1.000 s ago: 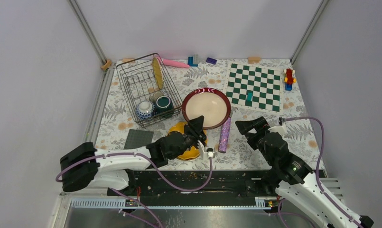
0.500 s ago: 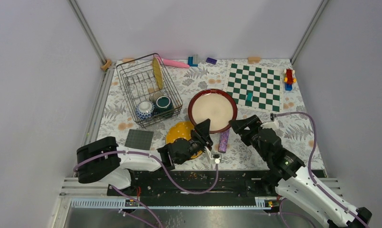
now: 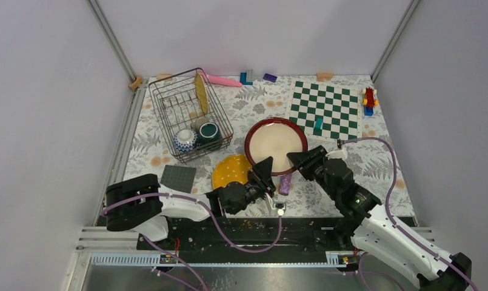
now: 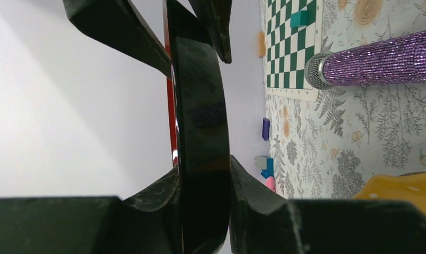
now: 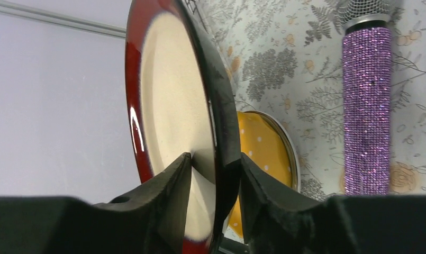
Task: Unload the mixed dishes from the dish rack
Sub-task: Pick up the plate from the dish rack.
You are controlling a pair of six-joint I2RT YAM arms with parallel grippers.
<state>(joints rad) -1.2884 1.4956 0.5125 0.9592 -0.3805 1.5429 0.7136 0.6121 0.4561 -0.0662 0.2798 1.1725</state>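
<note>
Task partly done. The dark red-rimmed cream plate (image 3: 276, 144) is out of the rack and held at frame centre. The left pincer (image 4: 202, 180) is clamped on its rim and the right pincer (image 5: 215, 161) pinches the rim alongside. A yellow dotted plate (image 3: 231, 171) lies lower centre. The dish rack (image 3: 174, 77), upper left, holds an upright yellow plate (image 3: 200, 92), blue-white patterned bowl (image 3: 185, 140), dark teal mug (image 3: 209, 131) and small greyish cup (image 3: 199, 123). The table (image 3: 253, 100) has a floral print; the walls (image 3: 247, 30) are plain white.
</note>
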